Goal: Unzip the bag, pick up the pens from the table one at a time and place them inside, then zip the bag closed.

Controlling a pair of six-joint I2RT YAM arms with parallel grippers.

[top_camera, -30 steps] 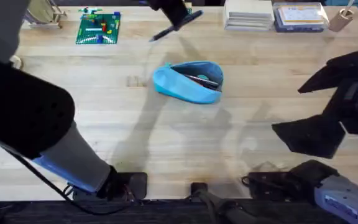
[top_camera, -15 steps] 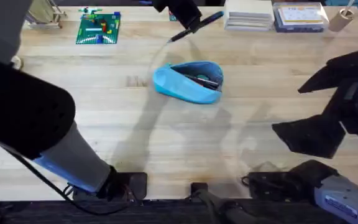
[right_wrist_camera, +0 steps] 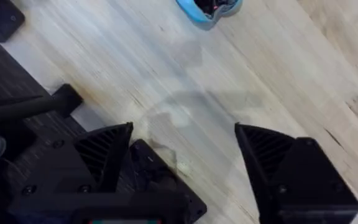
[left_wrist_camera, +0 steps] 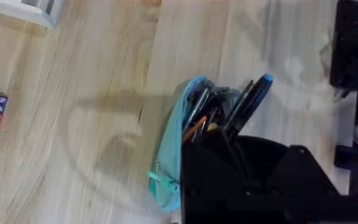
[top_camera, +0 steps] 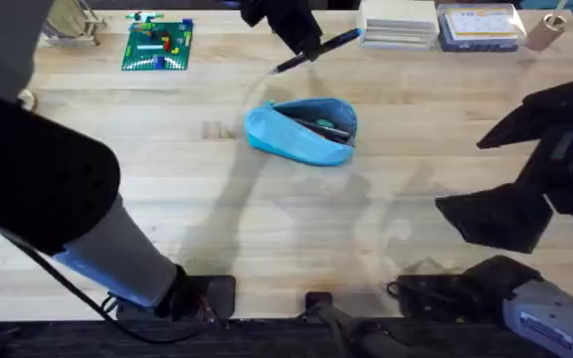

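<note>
Left gripper clamped on a pen, above the open bag.

The left gripper grips a dark pen (blue-tipped in the left wrist view), angled toward 2 o'clock, hanging at 12 o'clock from the light blue bag. The bag lies unzipped mid-table, pens inside. The right gripper hovers at 4 o'clock from the bag, fingers spread wide, holding nothing.

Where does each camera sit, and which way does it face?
Overhead: above the bases, looking down and forward at the light blue fabric pouch; left gripper holds a dark pen.
Left wrist: looking down over the same pouch and pen.
Right wrist: low over the wooden table, right gripper jaws open; pouch shared.
</note>
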